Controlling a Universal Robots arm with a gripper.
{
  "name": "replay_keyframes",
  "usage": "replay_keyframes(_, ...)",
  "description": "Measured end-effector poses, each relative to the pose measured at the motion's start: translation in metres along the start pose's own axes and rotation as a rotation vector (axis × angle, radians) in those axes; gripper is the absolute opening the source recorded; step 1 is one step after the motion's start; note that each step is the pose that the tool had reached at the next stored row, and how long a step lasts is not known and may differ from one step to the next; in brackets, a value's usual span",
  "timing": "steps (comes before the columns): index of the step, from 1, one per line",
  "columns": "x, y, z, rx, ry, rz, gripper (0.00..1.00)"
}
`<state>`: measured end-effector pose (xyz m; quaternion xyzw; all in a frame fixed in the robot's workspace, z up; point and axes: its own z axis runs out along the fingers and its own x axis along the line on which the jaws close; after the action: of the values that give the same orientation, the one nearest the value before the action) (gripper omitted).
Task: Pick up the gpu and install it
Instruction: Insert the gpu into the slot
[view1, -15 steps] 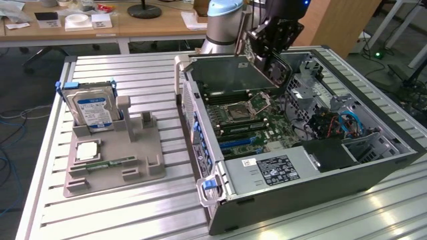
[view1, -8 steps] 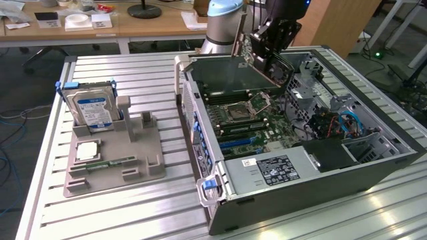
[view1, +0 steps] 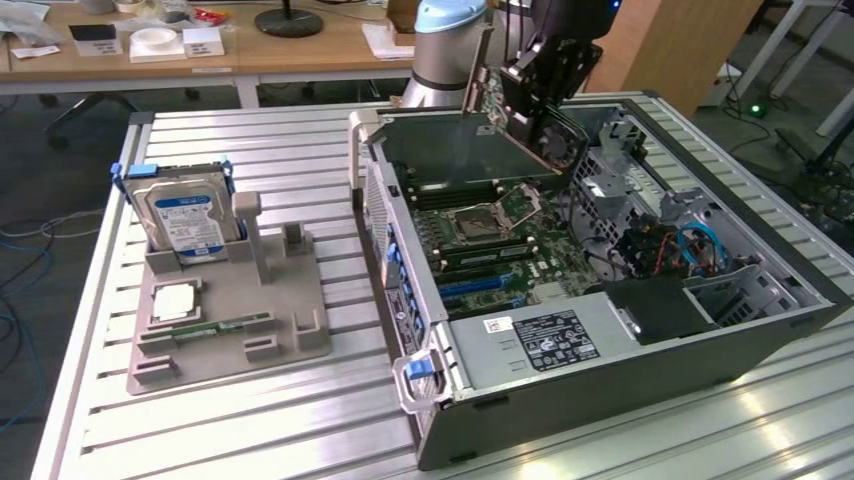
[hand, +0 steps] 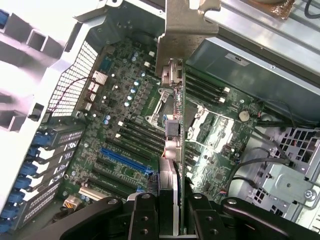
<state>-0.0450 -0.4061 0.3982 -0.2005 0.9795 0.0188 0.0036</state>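
While jaws clamp the gpu (view1: 481, 145), the case (view1: 601, 395) rests on a slatted table (view1: 254, 425) by a desk (view1: 287, 55).

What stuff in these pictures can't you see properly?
- Exterior view: the words on the power box label are too small to read.
- Exterior view: the hard drive has its bottom hidden in its grey holder.
- Wrist view: the gpu, gripped by the hand, covers the board parts beneath it.

Bright, even light — white glare

no legible text; blue-white label (view1: 187, 224) on hard drive (view1: 168, 190), black label (view1: 550, 340) on power supply (view1: 487, 350) unreadable.
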Motion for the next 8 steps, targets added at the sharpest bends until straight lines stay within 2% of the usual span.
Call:
replay_keyframes(2, 0.0, 0.0, 0.0, -0.0003, 0.0007, -0.019, 0.27)
replay_keyframes(8, 0.0, 0.0, 0.0001, -0.0018, 0.0045, -0.126, 0.27)
